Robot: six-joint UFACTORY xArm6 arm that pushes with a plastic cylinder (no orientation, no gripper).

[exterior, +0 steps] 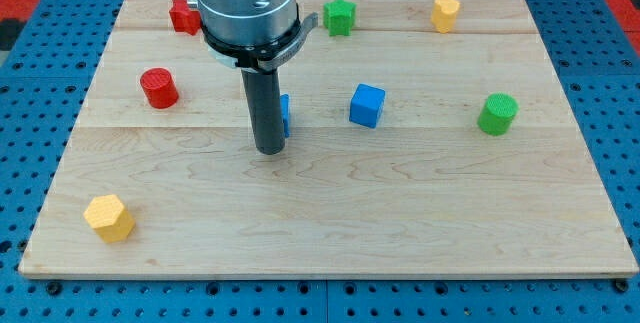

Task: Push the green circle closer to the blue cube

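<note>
The green circle (497, 113) is a short green cylinder at the view's right, on the wooden board (400, 213). The blue cube (367, 105) sits near the board's middle, well to the left of the green circle. My tip (268, 149) is at the end of the dark rod, left of the blue cube and far from the green circle. A second blue block (285, 115) is mostly hidden behind the rod, touching or nearly touching it.
A red cylinder (159, 88) is at the left. A red block (184, 15) is at the top left, partly behind the arm. A green star-like block (340, 16) and a yellow block (445, 12) are at the top. A yellow hexagon (109, 218) is at the bottom left.
</note>
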